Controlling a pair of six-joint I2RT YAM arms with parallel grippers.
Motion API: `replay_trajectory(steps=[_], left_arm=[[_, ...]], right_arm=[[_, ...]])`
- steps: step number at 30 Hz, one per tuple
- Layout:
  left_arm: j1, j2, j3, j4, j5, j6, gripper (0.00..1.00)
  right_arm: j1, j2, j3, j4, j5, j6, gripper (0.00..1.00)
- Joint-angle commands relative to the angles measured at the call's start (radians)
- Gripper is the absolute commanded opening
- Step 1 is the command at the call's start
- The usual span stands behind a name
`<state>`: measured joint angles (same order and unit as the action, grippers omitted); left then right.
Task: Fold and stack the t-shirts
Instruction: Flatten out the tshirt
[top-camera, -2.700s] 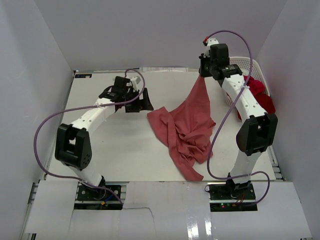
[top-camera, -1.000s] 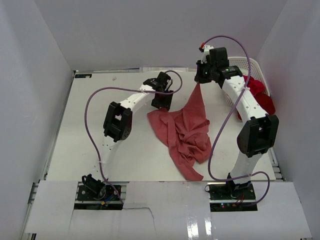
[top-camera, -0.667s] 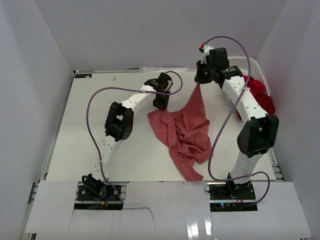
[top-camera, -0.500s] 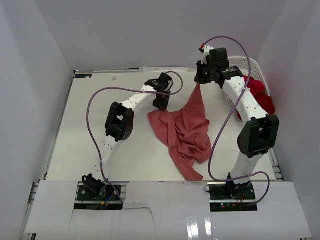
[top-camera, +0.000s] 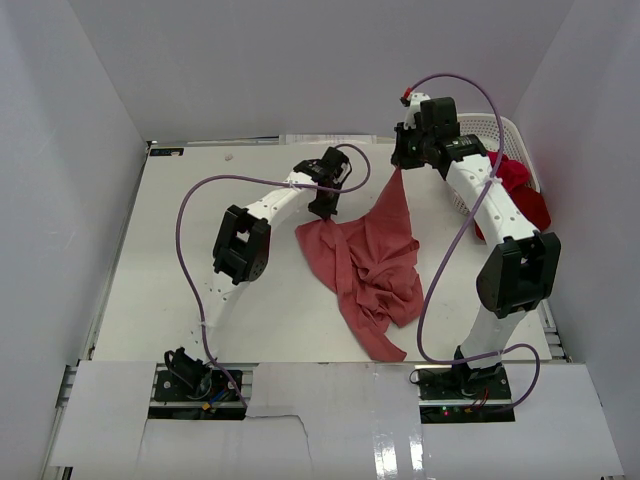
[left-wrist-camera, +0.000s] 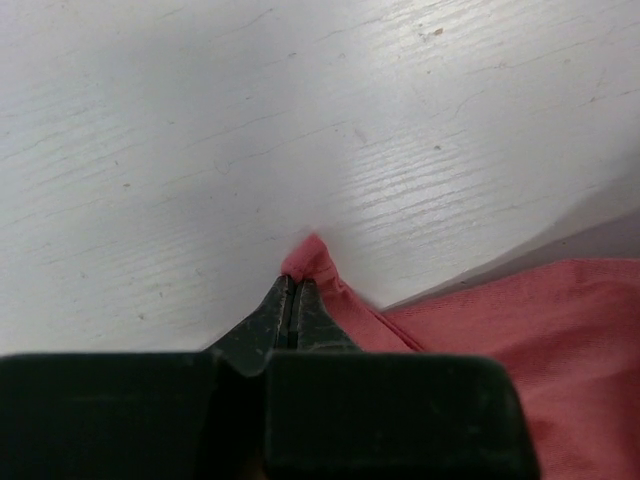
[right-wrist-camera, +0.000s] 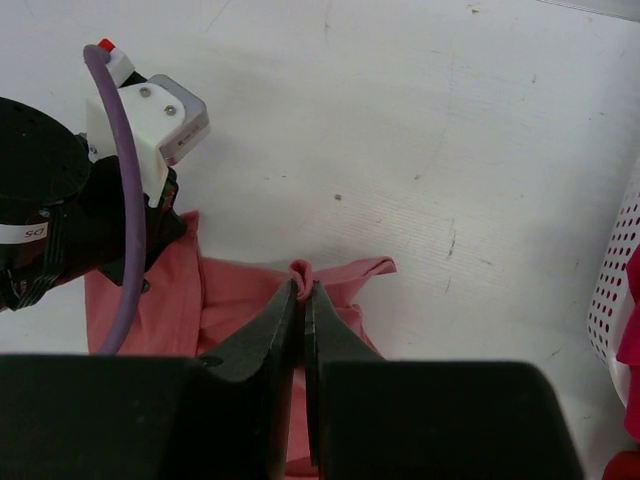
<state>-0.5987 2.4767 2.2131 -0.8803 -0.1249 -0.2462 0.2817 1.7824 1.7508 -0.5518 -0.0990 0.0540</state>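
Currently we see the salmon t-shirt (top-camera: 375, 262) crumpled at the centre of the table (top-camera: 190, 230), its 10 o'clock corner pinched by the left gripper (left-wrist-camera: 293, 292), its 1 o'clock corner held raised by the right gripper (right-wrist-camera: 302, 290).

White table (top-camera: 150, 250): salmon-red t-shirt (top-camera: 375, 255) crumpled mid-right; white lattice basket (top-camera: 497, 125) at far right corner.

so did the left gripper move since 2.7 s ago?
Yes. The left gripper moved right, toward the white basket, and is now shut on the salmon-red t-shirt's far left corner.
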Motion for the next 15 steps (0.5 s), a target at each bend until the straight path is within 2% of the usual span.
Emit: replay_trajectory(steps=[1,4,6,10,15], left_arm=[[0.007,-0.11,-0.004,-0.031,-0.053,-0.036,0.0],[0.043,-0.255,-0.039,-0.034,-0.084,-0.07,0.0],[0.082,-0.378,-0.081,-0.029,-0.032,-0.123,0.0],[0.219,-0.583,-0.318,0.061,0.089,-0.191,0.0],[0.364,-0.842,-0.515,0.187,0.177,-0.215,0.0]], right_arm=[[-0.018,-0.055,-0.019,0.027,0.033,0.023,0.08],[-0.041,-0.061,-0.034,0.027,0.053,0.049,0.08],[-0.065,-0.066,-0.033,0.027,0.061,0.07,0.08],[-0.095,-0.08,-0.022,0.015,0.091,0.093,0.08],[-0.136,-0.08,-0.017,-0.019,0.139,0.119,0.08]])
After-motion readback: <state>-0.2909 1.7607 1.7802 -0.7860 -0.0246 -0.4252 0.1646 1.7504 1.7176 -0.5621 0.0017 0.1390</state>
